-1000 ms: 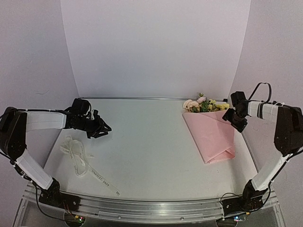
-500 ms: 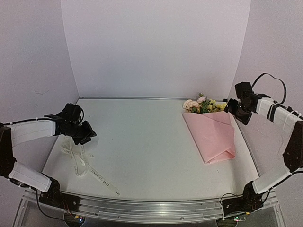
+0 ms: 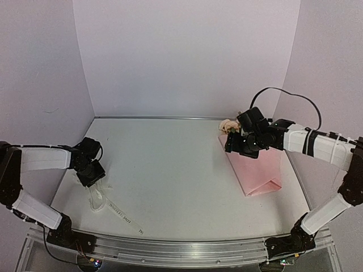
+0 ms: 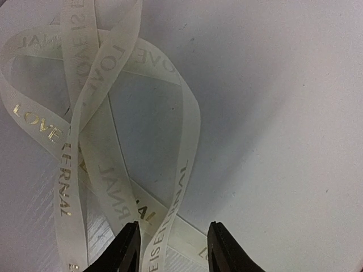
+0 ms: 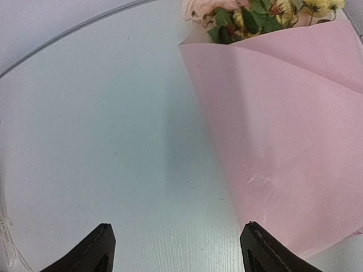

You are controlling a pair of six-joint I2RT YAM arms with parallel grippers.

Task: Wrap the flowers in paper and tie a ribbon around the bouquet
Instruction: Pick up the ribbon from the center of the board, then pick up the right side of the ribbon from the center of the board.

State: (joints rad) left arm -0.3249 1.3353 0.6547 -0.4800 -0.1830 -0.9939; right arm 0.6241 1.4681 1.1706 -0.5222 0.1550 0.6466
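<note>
Top external view shows a pale, smooth surface [image 3: 170, 170]. At its far right lies the paper [image 3: 258, 173], a thin matte pink sheet folded into a flat cone around the flowers [image 5: 249, 14]. Their pale pink and yellow blooms and green leaves stick out at the far end. At the near left the ribbon [image 4: 110, 59] lies in loose loops, cream and half transparent, with gold letters "LOVE" and "ERNAL". The left gripper [image 4: 173, 232] hangs over it with jaws apart, pinching nothing. The right gripper [image 5: 177, 226] is spread wide above the paper's left edge, empty.

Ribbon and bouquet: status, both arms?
Left gripper open over cream printed ribbon. Right gripper open over pink paper-wrapped bouquet. Ribbon not yet tied. No obstruction seen.
</note>
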